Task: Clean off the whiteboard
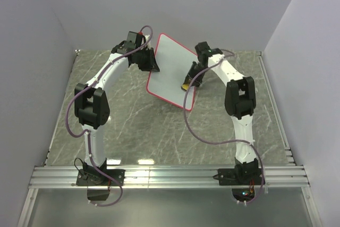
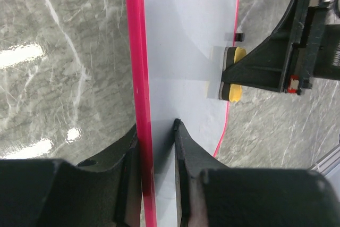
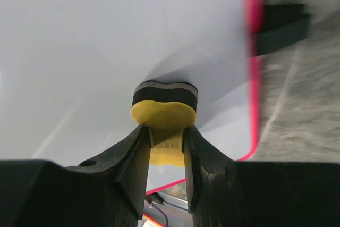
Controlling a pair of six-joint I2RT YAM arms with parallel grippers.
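The whiteboard, white with a thin red rim, is held tilted above the table; no scribbles show on it. My left gripper is shut on its left edge, the red rim between the fingers. My right gripper is shut on the yellow bone-shaped eraser, whose dark felt side presses against the board face. The eraser also shows in the left wrist view near the board's right rim, and in the top view near the board's lower right edge.
The grey marble table lies under both arms. Plain walls close in on the left, back and right. A metal rail runs along the near edge with both arm bases on it.
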